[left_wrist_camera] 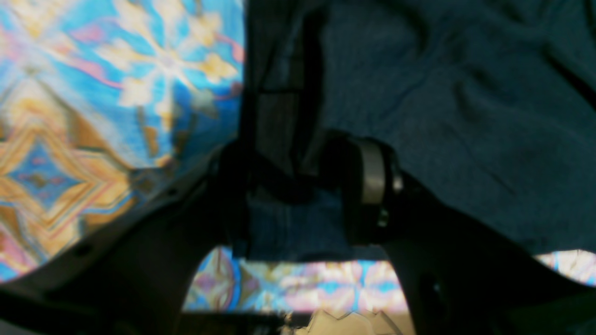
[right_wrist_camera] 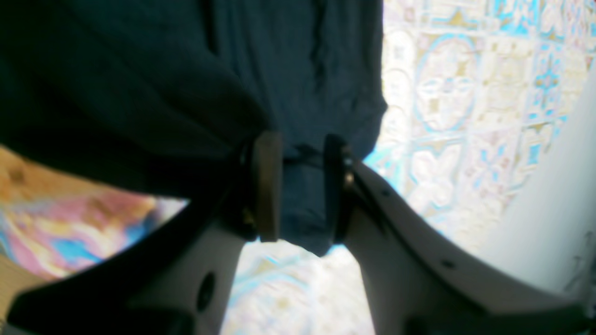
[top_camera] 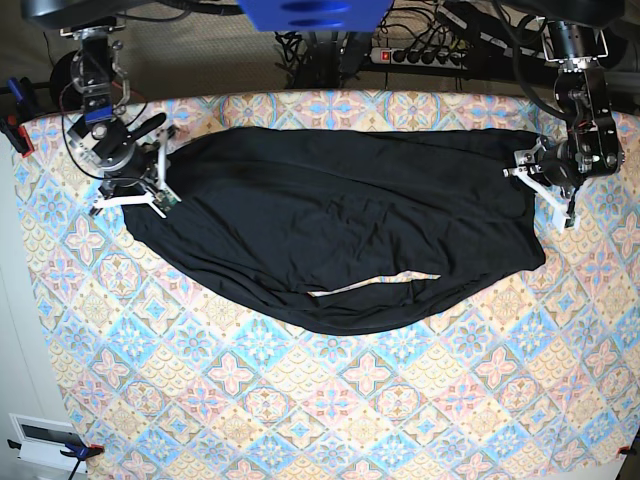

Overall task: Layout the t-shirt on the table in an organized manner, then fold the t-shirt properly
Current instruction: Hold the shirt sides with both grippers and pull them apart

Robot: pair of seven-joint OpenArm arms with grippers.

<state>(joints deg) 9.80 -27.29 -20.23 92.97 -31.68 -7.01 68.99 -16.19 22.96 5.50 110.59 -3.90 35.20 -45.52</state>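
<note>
Spreading the plain black soft-fabric t-shirt (top_camera: 330, 240) flat, laying-out step.
Left pincer (left_wrist_camera: 298, 186) and right pincer (right_wrist_camera: 298, 186) are each part open at a fabric edge; shirt stretched between them over the tile-patterned table (top_camera: 300, 410). Next probably: lower, smooth sagging hem.

My base camera hangs overhead and looks straight down on the whole table (top_camera: 330, 400), with the t-shirt (top_camera: 330, 230) spread between my two arms. My wrist cameras sit close behind my left gripper (left_wrist_camera: 298, 186) and right gripper (right_wrist_camera: 302, 186), looking along the fingers at blurred cloth. All three views share the t-shirt's opposite ends and the patterned covering.
</note>
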